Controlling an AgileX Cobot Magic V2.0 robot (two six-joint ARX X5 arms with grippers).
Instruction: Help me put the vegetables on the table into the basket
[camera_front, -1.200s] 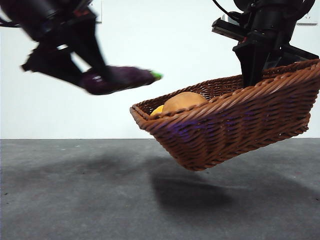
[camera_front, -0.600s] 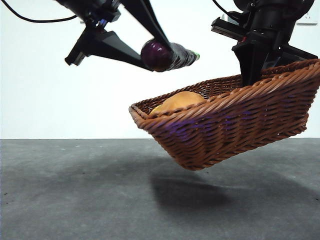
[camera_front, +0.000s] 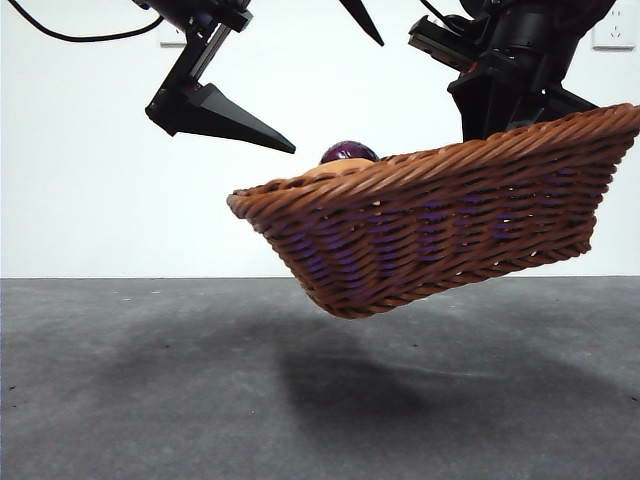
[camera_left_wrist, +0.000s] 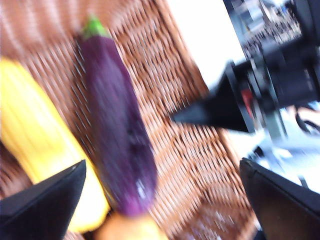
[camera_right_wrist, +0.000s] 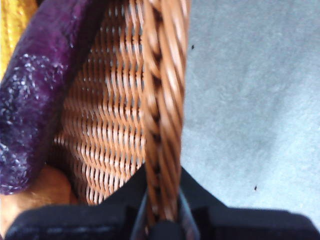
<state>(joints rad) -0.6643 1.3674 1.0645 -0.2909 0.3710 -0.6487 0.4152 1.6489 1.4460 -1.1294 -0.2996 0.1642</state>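
The wicker basket (camera_front: 440, 225) hangs tilted above the table (camera_front: 150, 390), and my right gripper (camera_front: 490, 110) is shut on its braided rim (camera_right_wrist: 162, 100). The purple eggplant (camera_left_wrist: 117, 125) lies inside the basket, beside the yellow-orange piece (camera_left_wrist: 40, 165) and the tan potato (camera_left_wrist: 130, 231). In the front view only the eggplant's top (camera_front: 348, 152) shows over the rim. My left gripper (camera_front: 338, 97) is open and empty just above the basket's low end. The right wrist view shows the eggplant (camera_right_wrist: 35, 100) and potato (camera_right_wrist: 30, 200) against the basket wall.
The basket's shadow (camera_front: 350, 385) falls on the grey table below it. A white wall (camera_front: 90, 200) stands behind. The right arm's gripper (camera_left_wrist: 280, 85) shows at the basket's far rim in the left wrist view.
My left gripper carried the eggplant right over the basket and let it go; the eggplant now lies inside. The basket has shifted and levelled a little.
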